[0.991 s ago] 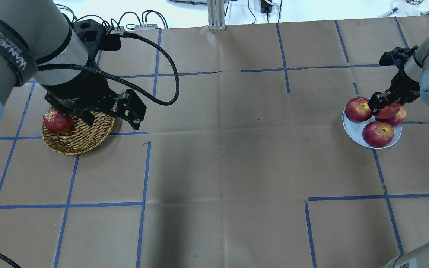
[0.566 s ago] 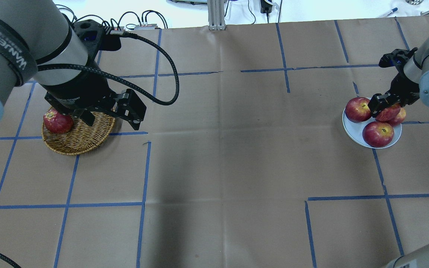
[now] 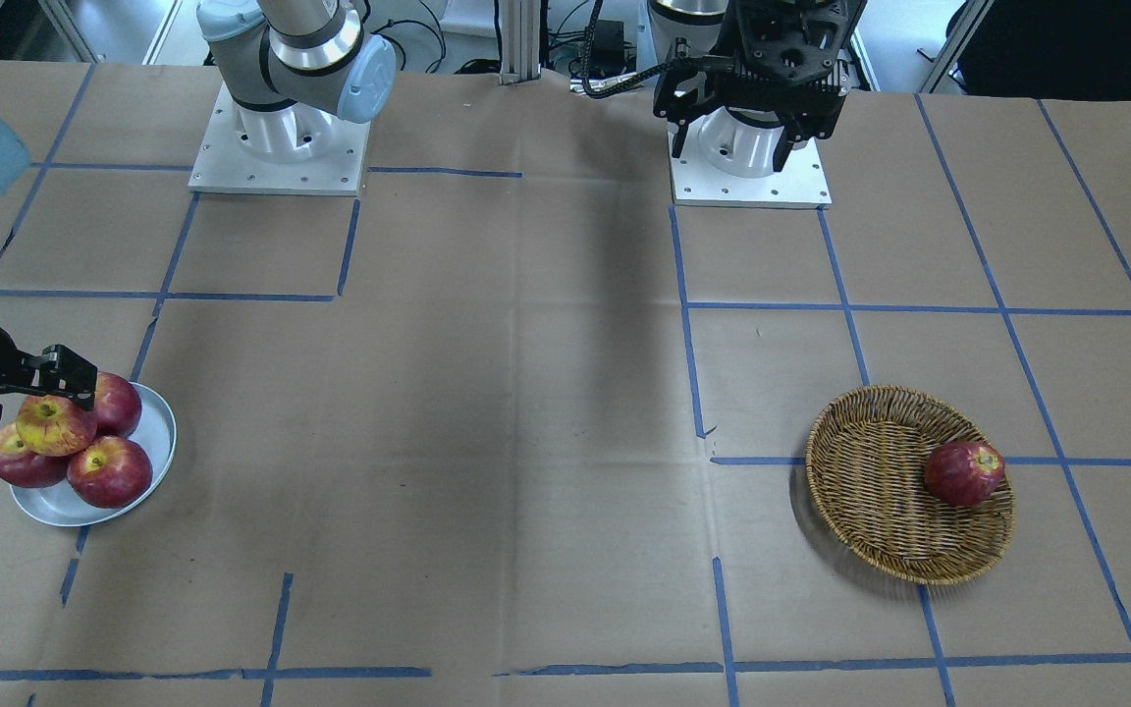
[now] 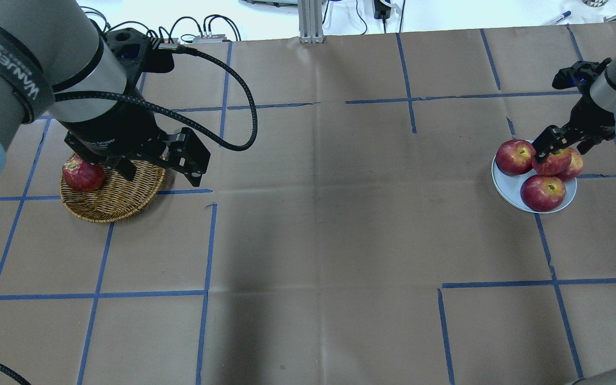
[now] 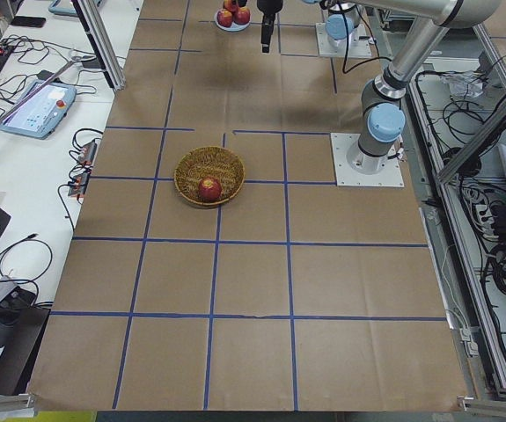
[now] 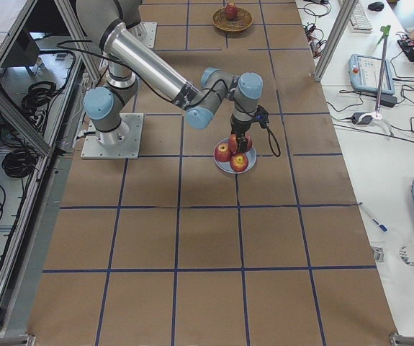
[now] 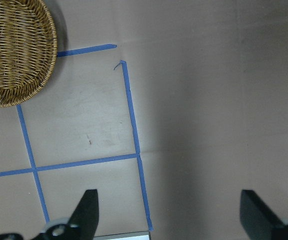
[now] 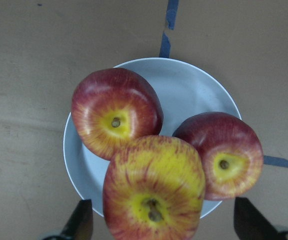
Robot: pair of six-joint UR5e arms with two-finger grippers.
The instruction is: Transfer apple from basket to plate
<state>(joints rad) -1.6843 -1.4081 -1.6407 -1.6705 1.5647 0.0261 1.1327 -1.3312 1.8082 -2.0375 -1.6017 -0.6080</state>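
The yellow-streaked apple (image 8: 154,192) sits on the plate (image 8: 194,95), propped on top of the red apples (image 8: 114,117) there. The right gripper (image 8: 163,210) hangs over it, jaws spread wide and clear of its sides. The left gripper (image 7: 169,200), jaws likewise spread and empty, hovers near the basket (image 3: 870,491), which holds a lone dark apple (image 3: 963,472).

wicker basket (image 3: 870,496), glossy apple (image 8: 154,192) — smooth plate (image 8: 189,95)

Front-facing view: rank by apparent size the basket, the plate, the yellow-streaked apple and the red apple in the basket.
1. basket
2. plate
3. yellow-streaked apple and red apple: they look about alike, so I won't rank one over the other.
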